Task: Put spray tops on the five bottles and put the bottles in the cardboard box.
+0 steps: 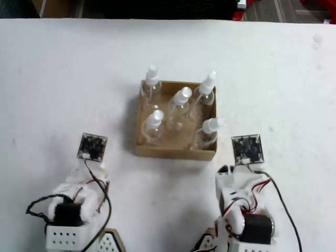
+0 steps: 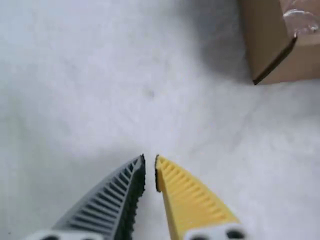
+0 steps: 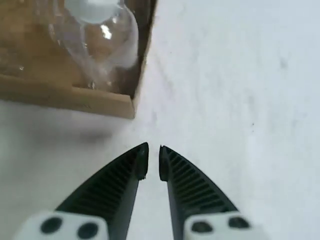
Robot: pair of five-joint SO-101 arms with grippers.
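The cardboard box [image 1: 173,151] stands at the table's middle with several clear bottles upright in it, each wearing a white spray top; one bottle [image 1: 181,107] stands in the centre, others at the corners. In the right wrist view a clear bottle [image 3: 102,40] sits inside the box corner [image 3: 120,102]. My left gripper [image 2: 150,167] hangs shut over bare table, below and left of the box corner [image 2: 280,55]. My right gripper [image 3: 153,161] is shut too, just off the box's near right corner, holding nothing. Both arms sit at the table's near edge, the left arm [image 1: 73,210] and the right arm [image 1: 244,210].
The white table [image 1: 63,79] spreads wide on both sides of the box. Dark floor and a red object [image 1: 315,11] lie beyond the far edge.
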